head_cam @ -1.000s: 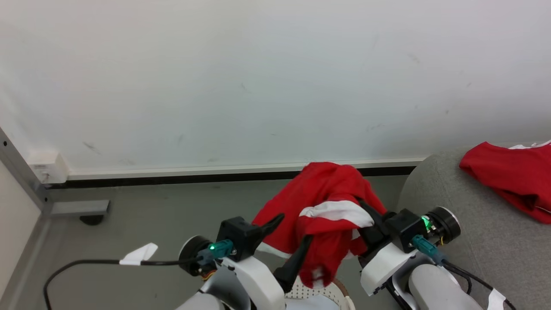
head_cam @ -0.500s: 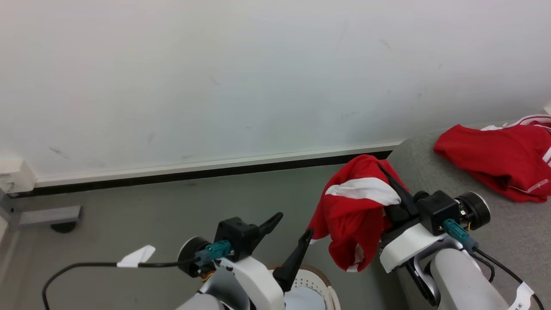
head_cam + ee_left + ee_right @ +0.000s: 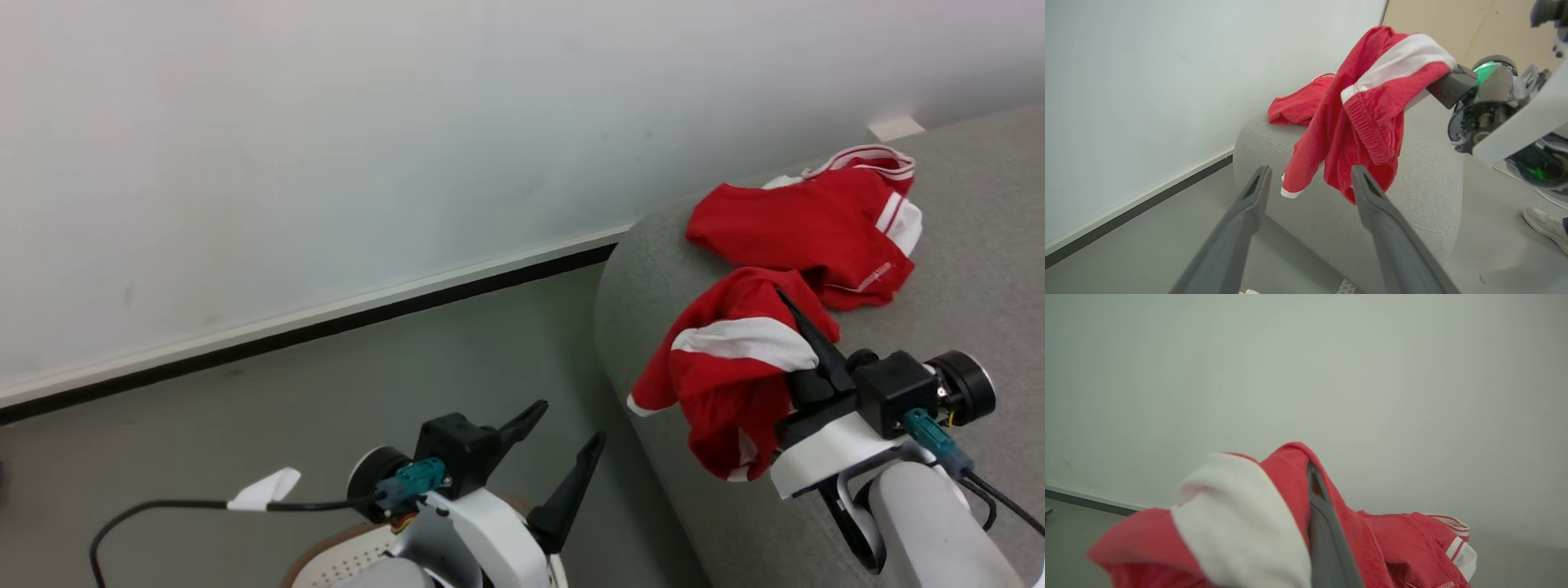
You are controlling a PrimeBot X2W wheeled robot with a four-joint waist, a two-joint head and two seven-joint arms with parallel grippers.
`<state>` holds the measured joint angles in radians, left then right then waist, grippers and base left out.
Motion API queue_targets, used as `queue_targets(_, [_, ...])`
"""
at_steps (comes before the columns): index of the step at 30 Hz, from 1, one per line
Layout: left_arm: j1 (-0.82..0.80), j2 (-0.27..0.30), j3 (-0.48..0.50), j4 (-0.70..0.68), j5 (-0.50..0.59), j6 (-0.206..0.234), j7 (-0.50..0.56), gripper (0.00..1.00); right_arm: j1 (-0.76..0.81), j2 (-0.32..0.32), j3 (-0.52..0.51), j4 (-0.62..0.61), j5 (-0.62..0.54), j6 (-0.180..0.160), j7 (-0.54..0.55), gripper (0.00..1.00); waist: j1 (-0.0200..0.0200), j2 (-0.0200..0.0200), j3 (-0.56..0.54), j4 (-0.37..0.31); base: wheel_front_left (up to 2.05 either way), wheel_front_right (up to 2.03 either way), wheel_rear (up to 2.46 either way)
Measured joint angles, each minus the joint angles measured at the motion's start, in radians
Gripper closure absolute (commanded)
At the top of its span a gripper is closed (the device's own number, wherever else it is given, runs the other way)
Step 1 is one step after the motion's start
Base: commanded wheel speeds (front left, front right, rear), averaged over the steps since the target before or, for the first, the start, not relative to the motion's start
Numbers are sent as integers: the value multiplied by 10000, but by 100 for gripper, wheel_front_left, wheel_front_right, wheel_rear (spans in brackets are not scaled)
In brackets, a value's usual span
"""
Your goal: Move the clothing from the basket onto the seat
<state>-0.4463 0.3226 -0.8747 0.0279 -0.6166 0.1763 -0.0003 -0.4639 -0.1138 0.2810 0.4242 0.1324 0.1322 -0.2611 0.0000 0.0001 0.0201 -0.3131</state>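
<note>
My right gripper [image 3: 785, 317] is shut on a bright red garment with a white stripe [image 3: 735, 367]. It holds the garment above the rounded end of the grey sofa [image 3: 653, 269]. The cloth drapes over the fingers, leaving one dark finger [image 3: 1323, 522] bare. A second red garment with white trim [image 3: 816, 220] lies on the seat just beyond. My left gripper [image 3: 571, 422] stands open with nothing in it, over the floor left of the sofa; its own view has the hanging garment [image 3: 1367, 110] ahead. A sliver of the basket [image 3: 343, 555] peeks out at the bottom edge.
A white wall with a dark baseboard [image 3: 326, 322] runs behind the grey floor [image 3: 286, 408]. A black cable with a white tag [image 3: 265, 488] trails from my left wrist. A person's shoe [image 3: 1545, 226] rests on the floor to the right of the sofa.
The head camera has turned to the right. My right gripper has carried the red garment from above the basket and floor to over the sofa's end. The left gripper stays open.
</note>
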Motion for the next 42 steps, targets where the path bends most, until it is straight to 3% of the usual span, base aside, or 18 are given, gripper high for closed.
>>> queue_targets(10, [-235, -196, -320, 46, 182, -163, 0, 0, 514, -140, -569, -708, -4, 0, 0, 100, 0, 0, 422, -1482, 0, 0, 0])
queue_targets(15, [-566, -253, -485, -29, 380, -276, 171, 0, 642, -140, -1003, -1032, 10, 0, -2, 100, 0, 0, 857, -1712, 0, 0, 0])
queue_targets(21, [-1379, -194, -686, -209, 660, -568, 518, 0, 231, -54, -2088, -1352, -4, 0, -2, 100, -1, 0, 1855, -1470, 0, 0, 0])
queue_targets(29, [-2660, 153, -732, -608, 1241, -1012, 984, 0, -2313, 65, -4406, -1064, -274, 0, 0, 100, 1, -1, 3765, -847, 0, 0, 0])
queue_targets(37, [-3578, 345, -604, -853, 1582, -1237, 1141, 0, -5704, -1509, -6939, 217, -807, 0, 159, 100, 2, 0, 5665, -112, 0, 0, 0])
queue_targets(42, [-3832, 422, -414, -974, 1592, -1149, 1162, 0, -6641, -2153, -8320, 1400, -1377, 0, 408, 100, 2, 0, 6511, 356, 0, 0, 0])
